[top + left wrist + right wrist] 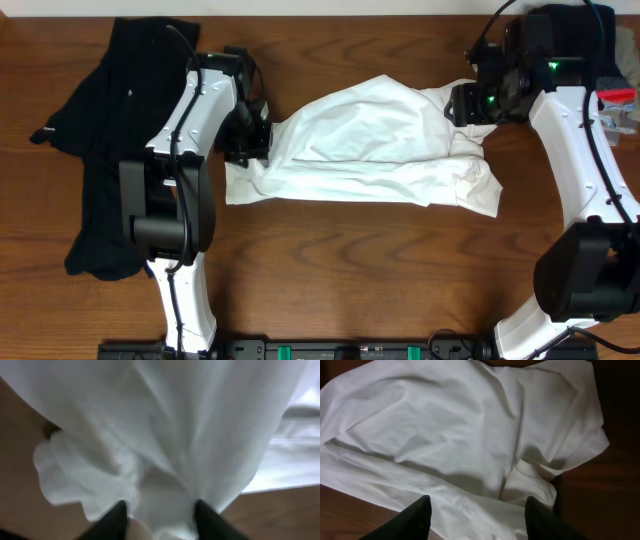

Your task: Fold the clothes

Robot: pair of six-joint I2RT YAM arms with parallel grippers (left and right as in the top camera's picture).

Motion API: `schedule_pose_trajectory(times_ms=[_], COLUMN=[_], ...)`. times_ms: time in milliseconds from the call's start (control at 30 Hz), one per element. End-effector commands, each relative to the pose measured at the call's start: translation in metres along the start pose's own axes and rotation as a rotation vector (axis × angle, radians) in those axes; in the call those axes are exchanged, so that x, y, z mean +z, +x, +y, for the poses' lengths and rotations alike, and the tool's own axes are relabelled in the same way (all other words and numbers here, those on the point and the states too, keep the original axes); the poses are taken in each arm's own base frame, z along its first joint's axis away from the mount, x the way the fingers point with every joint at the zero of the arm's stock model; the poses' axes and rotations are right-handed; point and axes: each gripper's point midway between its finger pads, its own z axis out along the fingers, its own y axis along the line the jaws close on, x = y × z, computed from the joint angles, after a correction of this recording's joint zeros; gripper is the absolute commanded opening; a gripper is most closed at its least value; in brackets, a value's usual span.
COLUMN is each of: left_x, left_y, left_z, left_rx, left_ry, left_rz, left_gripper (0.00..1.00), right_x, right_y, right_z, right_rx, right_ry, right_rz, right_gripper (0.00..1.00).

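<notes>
Wood-grain table (340, 280), brown and smooth, carries two garments and two arms. Nearest, the one black garment (95, 230) trails long and limp down the left side, partly under the left arm (175, 150). Mid-table lies the one white T-shirt (370, 150), thin and wrinkly, heaped in soft folds, its near edge a flat doubled strip. The left gripper (252, 140) sits at the shirt's left end, its two dark fingers (116, 516) parted to a middling gap with gathered cloth lying between them. Farther back, the right gripper (468, 104) hovers at the shirt's right end, jaws wide over spread white fabric.
</notes>
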Motion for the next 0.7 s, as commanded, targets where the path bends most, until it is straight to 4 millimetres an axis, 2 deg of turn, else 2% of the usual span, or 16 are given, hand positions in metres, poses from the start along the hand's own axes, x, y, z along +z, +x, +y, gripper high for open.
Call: schedule_pose_trajectory(times_ms=[0,133,300,467,567,667], left_x=[-0.001,-0.002,-0.004,-0.007,-0.008,-0.008], left_y=[0.004,-0.001,-0.023,-0.035,-0.038,-0.042], left_z=[0.002,0.008,0.013,0.022,0.038,0.043], left_rx=[0.054,0.048,-0.045,-0.114,-0.196,-0.223], left_ry=[-0.007,-0.039,-0.028,-0.020,-0.082,-0.091], left_rz=[0.013,-0.008,-0.098,-0.148,-0.166,-0.183], left_gripper=[0.56,0.56,0.57,0.57,0.57,0.57], right_x=[-0.002,-0.002,-0.002,-0.002,-0.002,-0.002], right_y=[-0.004,-0.005,-0.004,-0.004,-0.004,-0.005], right_z=[0.007,0.007,0.007,0.007,0.007,0.007], right_rx=[-0.025,-0.025,-0.025,-0.024,-0.025,-0.025], right_ry=[-0.017,-0.017,-0.018,-0.017,-0.017,-0.017], right_rz=[-0.011,-0.012,-0.011,-0.010,-0.011,-0.013], right_gripper=[0.58,0.59,0.59,0.59,0.60,0.60])
